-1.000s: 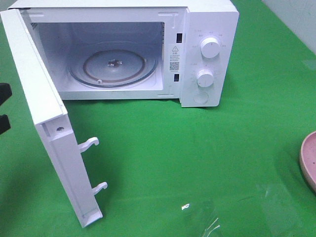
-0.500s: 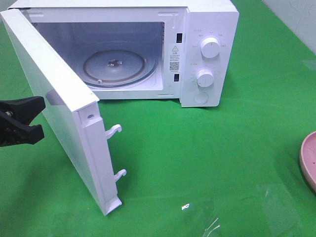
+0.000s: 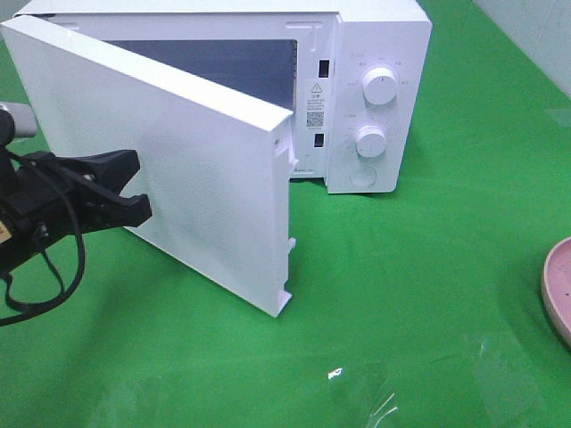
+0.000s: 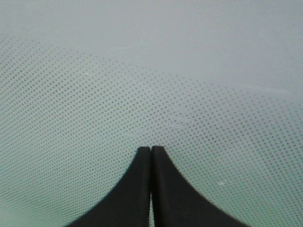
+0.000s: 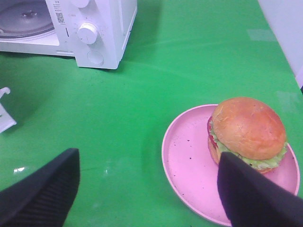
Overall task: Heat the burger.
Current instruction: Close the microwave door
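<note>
Left claw (image 3: 134,187): clenched on nothing, tips against the outer face of the microwave door (image 3: 192,152)
Right claw (image 5: 147,189): spread wide, above the green surface (image 5: 180,61), grasping nothing
Burger (image 5: 247,132): on the pink plate (image 5: 187,161), well apart from the microwave (image 3: 375,89)
Door: partly ajar

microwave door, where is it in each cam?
Exterior high: white microwave door, left of centre, half shut, left tool at its outer face.
Left wrist: dotted door panel fills the view.
Right wrist: only its latch edge shows.
Shared landmark: lower white control knob.
</note>
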Robot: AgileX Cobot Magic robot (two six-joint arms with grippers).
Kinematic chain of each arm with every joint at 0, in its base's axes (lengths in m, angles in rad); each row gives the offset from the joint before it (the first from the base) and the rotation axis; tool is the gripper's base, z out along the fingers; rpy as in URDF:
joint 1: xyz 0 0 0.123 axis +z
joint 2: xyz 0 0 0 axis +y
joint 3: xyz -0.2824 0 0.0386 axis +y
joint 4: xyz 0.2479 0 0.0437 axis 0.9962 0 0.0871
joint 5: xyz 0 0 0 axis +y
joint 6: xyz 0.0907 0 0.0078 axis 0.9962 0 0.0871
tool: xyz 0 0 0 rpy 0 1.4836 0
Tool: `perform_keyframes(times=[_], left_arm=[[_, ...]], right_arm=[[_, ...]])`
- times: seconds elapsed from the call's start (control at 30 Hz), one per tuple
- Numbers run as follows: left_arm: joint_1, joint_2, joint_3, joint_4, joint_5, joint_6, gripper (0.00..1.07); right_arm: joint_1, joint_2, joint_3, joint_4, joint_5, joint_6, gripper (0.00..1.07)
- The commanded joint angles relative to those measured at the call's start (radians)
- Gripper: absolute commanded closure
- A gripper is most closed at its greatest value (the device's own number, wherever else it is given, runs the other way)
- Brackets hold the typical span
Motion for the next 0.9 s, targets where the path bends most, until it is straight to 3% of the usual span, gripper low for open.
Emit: perform_keyframes(times=[0.03, 0.13, 0.3, 0.53, 0.63, 0.7, 0.9], left_arm=[[-0.028, 0.02, -0.041, -0.053, -0.009, 0.002, 1.07], [-0.059, 0.044, -0.094, -0.091, 0.013, 0.004, 1.07], [-0.107, 0.089, -0.217, -0.156, 0.108, 0.088, 1.07], [-0.144, 0.135, -0.366, -0.252, 0.184, 0.163, 1.07], [-0.146, 0.152, -0.413, -0.267, 0.204, 0.163, 1.07], [-0.146, 0.193, -0.496, -0.268, 0.262, 0.163, 1.07], [-0.146, 0.234, -0.586, -0.271, 0.294, 0.163, 1.07]], right_arm=[[-0.003, -0.025, 0.004, 0.0, -0.013, -0.009, 0.33], [-0.003, -0.025, 0.004, 0.0, -0.013, -0.009, 0.33], [-0.003, -0.025, 0.004, 0.0, -0.013, -0.009, 0.34], [-0.003, -0.025, 0.004, 0.0, -0.013, -0.009, 0.33], [-0.003, -0.025, 0.004, 0.0, -0.013, -0.009, 0.33], [-0.003, -0.025, 0.004, 0.0, -0.013, -0.009, 0.33], [-0.003, -0.025, 0.004, 0.0, -0.013, -0.009, 0.34]])
